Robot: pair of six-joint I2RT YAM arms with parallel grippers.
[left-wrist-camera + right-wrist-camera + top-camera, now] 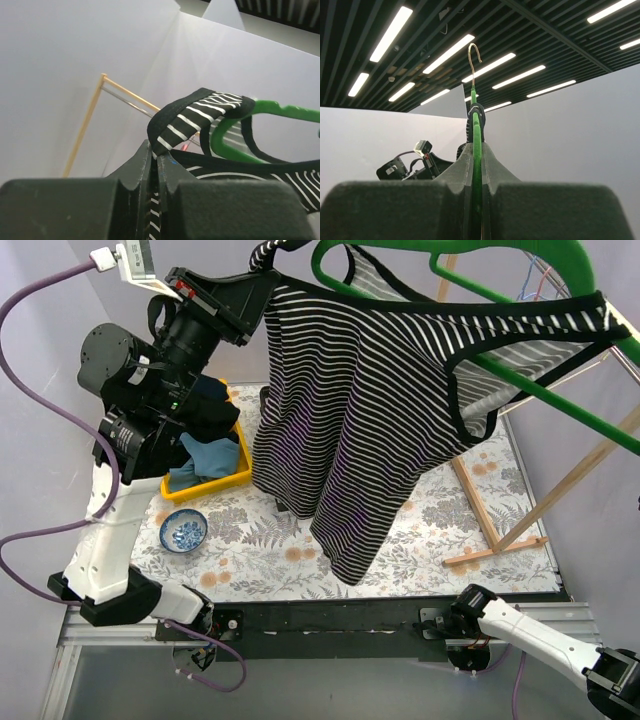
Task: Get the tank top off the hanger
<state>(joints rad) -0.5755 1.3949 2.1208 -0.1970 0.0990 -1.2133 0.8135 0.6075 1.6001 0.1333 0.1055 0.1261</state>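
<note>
- Left gripper (pixel 156 156) pinched the strap (pixel 192 120) of the black-and-white striped tank top (pixel 370 410) — seemingly to slip it off the green plastic hanger (pixel 280 110).
- Right gripper (pixel 477 150) clamped the hanger, steadying it.

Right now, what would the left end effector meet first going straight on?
The left end effector pinches the tank top strap; straight beyond it comes the green hanger, probably first, though depth is unclear.

Bright, even overhead strip lighting; near end effectors blurred.
</note>
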